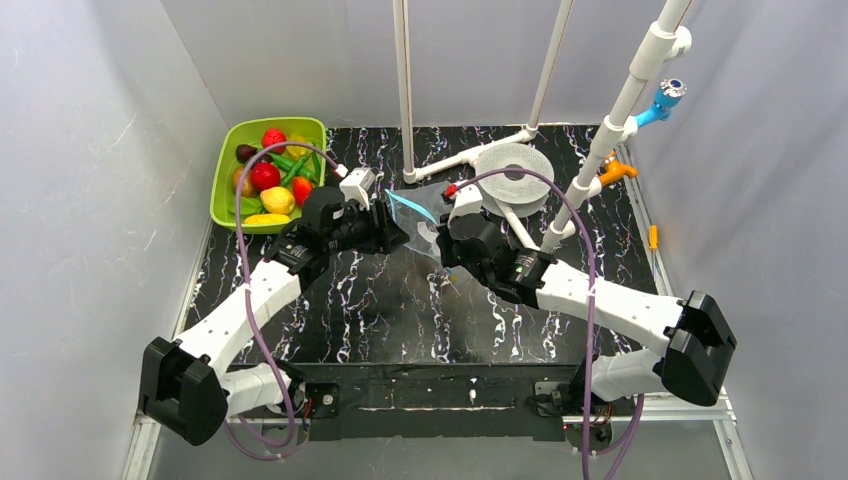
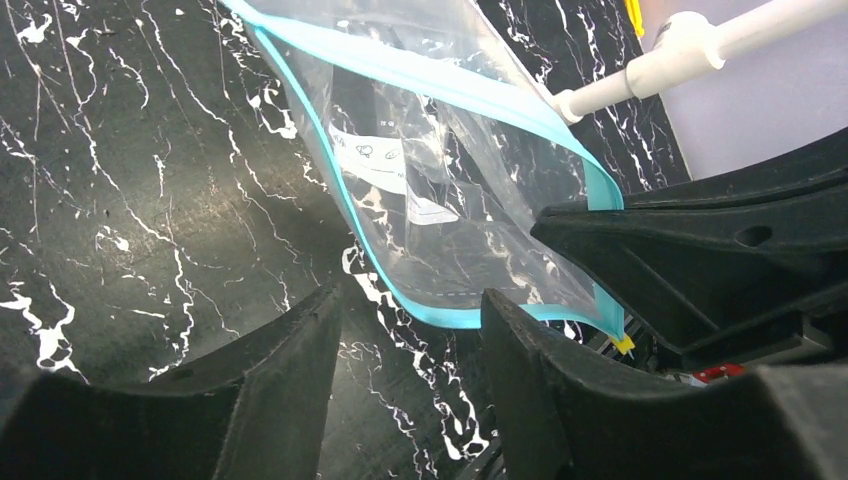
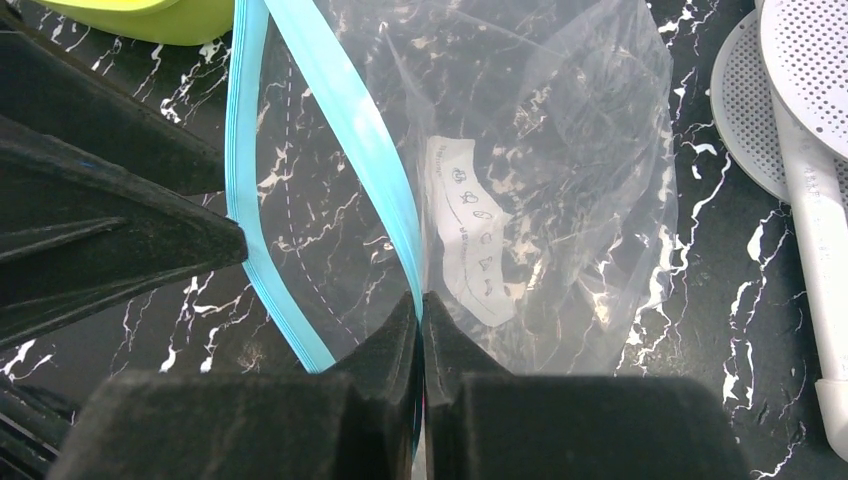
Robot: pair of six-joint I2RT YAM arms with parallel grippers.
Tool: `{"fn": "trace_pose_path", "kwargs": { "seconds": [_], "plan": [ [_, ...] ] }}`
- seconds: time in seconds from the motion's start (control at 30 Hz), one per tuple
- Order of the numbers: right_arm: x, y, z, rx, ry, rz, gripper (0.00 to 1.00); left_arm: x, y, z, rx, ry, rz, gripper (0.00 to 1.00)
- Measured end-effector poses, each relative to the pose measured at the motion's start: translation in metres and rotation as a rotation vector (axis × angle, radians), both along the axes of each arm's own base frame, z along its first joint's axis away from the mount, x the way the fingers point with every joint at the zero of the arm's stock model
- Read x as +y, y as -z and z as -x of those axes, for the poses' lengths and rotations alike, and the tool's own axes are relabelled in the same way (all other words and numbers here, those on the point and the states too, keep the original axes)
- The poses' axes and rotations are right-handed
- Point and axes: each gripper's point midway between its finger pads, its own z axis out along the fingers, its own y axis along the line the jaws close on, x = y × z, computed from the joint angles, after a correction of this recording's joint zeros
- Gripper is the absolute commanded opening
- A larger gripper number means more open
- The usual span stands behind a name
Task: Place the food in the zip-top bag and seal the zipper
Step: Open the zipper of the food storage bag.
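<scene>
The clear zip-top bag [image 1: 415, 208] is held up between my two grippers over the black marble table, its mouth open. Its light-blue zipper [image 3: 340, 120] splits into two lips. My right gripper [image 3: 421, 305] is shut on one lip, beside the white label [image 3: 470, 240]. My left gripper [image 2: 410, 320] is open, and the other lip [image 2: 440, 318] curves past the tip of its right finger [image 2: 530, 350]. Nothing shows inside the bag [image 2: 440, 180]. The toy food [image 1: 268, 178] lies in the lime-green tray [image 1: 225, 170] at the back left.
White pipe posts [image 1: 405, 90] stand behind the bag, and a white perforated disc [image 1: 513, 172] lies close behind my right gripper [image 1: 440, 238]. A small orange piece [image 1: 617, 172] and a blue fitting [image 1: 665, 98] are at the back right. Grey walls close in both sides.
</scene>
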Motion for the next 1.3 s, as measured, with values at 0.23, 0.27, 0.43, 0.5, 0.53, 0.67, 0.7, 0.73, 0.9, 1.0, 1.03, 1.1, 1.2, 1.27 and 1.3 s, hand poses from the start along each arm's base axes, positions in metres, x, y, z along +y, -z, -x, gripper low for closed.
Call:
{"fn": "trace_pose_path", "kwargs": {
  "seconds": [0.23, 0.27, 0.43, 0.5, 0.53, 0.67, 0.7, 0.73, 0.9, 1.0, 1.03, 1.1, 1.2, 1.27, 1.3],
  "plan": [
    [0.003, -0.003, 0.004, -0.001, -0.015, 0.005, 0.10, -0.007, 0.008, 0.002, 0.035, 0.042, 0.005, 0.35],
    [0.004, -0.003, 0.004, -0.001, -0.016, 0.006, 0.10, -0.009, 0.011, 0.002, 0.044, 0.051, 0.004, 0.35],
    [0.004, -0.004, 0.005, -0.004, -0.020, 0.013, 0.20, -0.013, 0.016, 0.004, 0.072, 0.077, 0.007, 0.14],
    [0.004, -0.004, 0.006, -0.007, -0.023, 0.017, 0.27, -0.014, 0.015, 0.005, 0.074, 0.086, 0.010, 0.00],
    [0.004, -0.005, 0.006, -0.011, -0.024, 0.023, 0.31, -0.015, 0.015, 0.005, 0.074, 0.088, 0.013, 0.00],
    [0.001, -0.007, 0.005, -0.031, -0.023, 0.062, 0.39, -0.016, 0.013, 0.005, 0.066, 0.100, 0.013, 0.00],
    [0.000, -0.009, 0.003, -0.039, -0.020, 0.077, 0.40, -0.016, 0.013, 0.005, 0.066, 0.100, 0.013, 0.00],
    [0.000, -0.013, 0.001, -0.049, -0.015, 0.094, 0.41, -0.016, 0.013, 0.005, 0.066, 0.100, 0.013, 0.00],
    [0.007, -0.031, -0.012, -0.121, 0.010, 0.175, 0.41, -0.016, 0.013, 0.006, 0.067, 0.102, 0.014, 0.00],
    [0.008, -0.032, -0.015, -0.150, 0.020, 0.253, 0.33, -0.016, 0.013, 0.006, 0.067, 0.102, 0.014, 0.00],
    [0.008, -0.031, -0.016, -0.154, 0.024, 0.278, 0.25, -0.016, 0.013, 0.006, 0.067, 0.102, 0.014, 0.00],
    [0.008, -0.027, -0.017, -0.158, 0.027, 0.324, 0.07, -0.016, 0.013, 0.006, 0.067, 0.102, 0.014, 0.00],
    [0.005, -0.022, -0.016, -0.151, 0.036, 0.372, 0.01, -0.016, 0.013, 0.006, 0.067, 0.102, 0.014, 0.00],
    [0.002, -0.020, -0.015, -0.146, 0.041, 0.389, 0.01, -0.016, 0.013, 0.006, 0.066, 0.101, 0.013, 0.08],
    [0.001, -0.020, -0.015, -0.146, 0.043, 0.392, 0.01, -0.015, 0.013, 0.005, 0.065, 0.100, 0.011, 0.16]
  ]
}}
